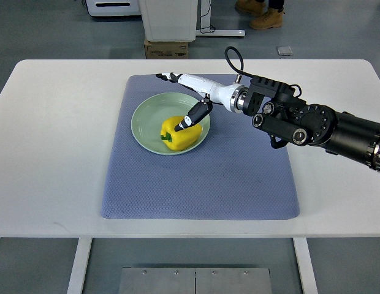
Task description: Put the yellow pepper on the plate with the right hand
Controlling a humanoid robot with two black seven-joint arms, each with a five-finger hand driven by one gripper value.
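A yellow pepper (179, 133) with a green stem lies on its side in the pale green plate (144, 114), in the plate's right half. My right hand (171, 101) reaches in from the right over the plate's far right rim. Its white fingers (178, 78) stretch straight out past the plate's far edge, apart from the pepper. Its dark thumb (195, 115) points down and its tip touches the top of the pepper. The hand is spread and does not close around the pepper. The left arm does not show.
The plate sits on a blue-grey mat (202, 184) on a white table (55, 153). Beyond the table's far edge stand a cardboard box (167, 49) and a white cabinet (168, 18). A person's boots (260, 13) show at the top.
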